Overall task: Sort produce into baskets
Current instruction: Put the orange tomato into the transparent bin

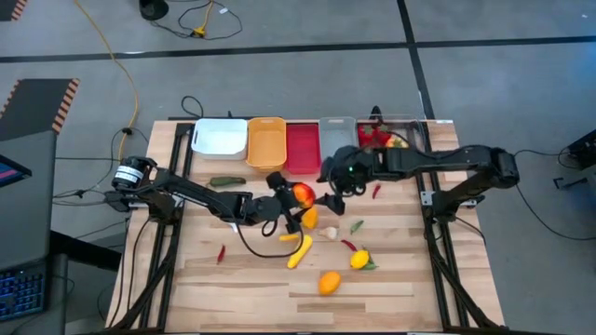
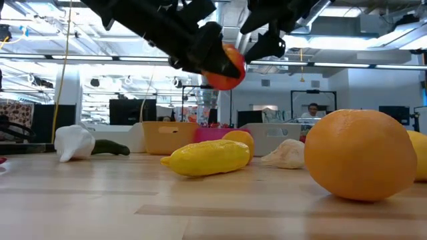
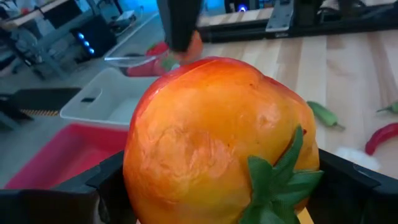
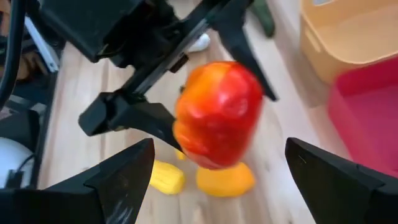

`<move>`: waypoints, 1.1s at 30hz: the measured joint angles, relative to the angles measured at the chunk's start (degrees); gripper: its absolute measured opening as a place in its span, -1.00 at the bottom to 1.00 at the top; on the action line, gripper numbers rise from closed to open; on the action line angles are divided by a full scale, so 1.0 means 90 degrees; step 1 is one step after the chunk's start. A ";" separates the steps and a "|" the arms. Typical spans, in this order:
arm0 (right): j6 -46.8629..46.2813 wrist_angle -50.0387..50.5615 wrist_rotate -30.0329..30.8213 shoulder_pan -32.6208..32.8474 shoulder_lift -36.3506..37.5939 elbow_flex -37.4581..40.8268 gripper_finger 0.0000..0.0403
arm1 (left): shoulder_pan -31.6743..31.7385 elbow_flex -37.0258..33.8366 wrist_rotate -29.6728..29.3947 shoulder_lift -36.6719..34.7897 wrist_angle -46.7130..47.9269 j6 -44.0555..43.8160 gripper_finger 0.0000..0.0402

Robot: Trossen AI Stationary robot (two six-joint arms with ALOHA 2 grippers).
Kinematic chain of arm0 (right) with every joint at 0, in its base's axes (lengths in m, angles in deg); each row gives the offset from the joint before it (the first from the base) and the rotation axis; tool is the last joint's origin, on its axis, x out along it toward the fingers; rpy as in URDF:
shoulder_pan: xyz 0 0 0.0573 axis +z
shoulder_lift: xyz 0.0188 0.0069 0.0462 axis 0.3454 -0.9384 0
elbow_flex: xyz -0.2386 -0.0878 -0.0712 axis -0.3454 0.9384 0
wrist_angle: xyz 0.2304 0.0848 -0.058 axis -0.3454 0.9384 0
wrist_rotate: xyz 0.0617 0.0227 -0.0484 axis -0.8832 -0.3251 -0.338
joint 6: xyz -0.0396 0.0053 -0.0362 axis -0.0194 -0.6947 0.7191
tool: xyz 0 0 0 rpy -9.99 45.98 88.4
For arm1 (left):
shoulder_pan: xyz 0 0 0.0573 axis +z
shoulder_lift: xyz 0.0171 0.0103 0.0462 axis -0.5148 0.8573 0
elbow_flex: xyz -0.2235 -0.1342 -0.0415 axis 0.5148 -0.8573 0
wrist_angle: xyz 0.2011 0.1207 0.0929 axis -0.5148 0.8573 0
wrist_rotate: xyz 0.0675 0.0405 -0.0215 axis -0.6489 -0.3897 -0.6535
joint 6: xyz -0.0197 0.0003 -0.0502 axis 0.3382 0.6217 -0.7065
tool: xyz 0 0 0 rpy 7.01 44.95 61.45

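Above table: tomato [image 1: 303, 194] in left gripper [image 1: 291, 195]

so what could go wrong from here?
1. The left gripper holds the red-orange tomato in the air, and the open right gripper is close by: the two could collide.
2. If the tomato slips, it drops among the produce below, not into the red basket.

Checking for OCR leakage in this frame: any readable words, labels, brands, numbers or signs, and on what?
None readable in any view.
The baskets, the produce, including the red-orange tomato in the left gripper, and the table show no print.
Room screens in the low view: too small and blurred to read.
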 joint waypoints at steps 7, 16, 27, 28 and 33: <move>-0.0036 -0.0474 0.0839 0.0450 -0.0002 0.0214 0.93 | -0.0084 0.0035 0.0044 -0.0002 -0.0142 0.0023 0.65; -0.0053 -0.0635 0.1674 0.0754 0.0003 0.0278 0.93 | -0.0276 0.0021 0.0017 -0.0002 -0.0682 0.0324 0.65; -0.0523 -0.0703 0.1001 0.0859 -0.0012 0.0276 0.93 | -0.0305 0.0037 0.0216 -0.0012 -0.1181 0.0616 0.65; -0.0540 -0.0707 0.0947 0.0861 -0.0012 0.0278 0.93 | -0.0321 0.0037 0.0224 -0.0015 -0.1268 0.0668 0.65; -0.0555 -0.0849 0.0846 0.0866 0.0002 0.0278 0.93 | -0.0370 0.0035 0.0294 -0.0012 -0.1689 0.1031 0.65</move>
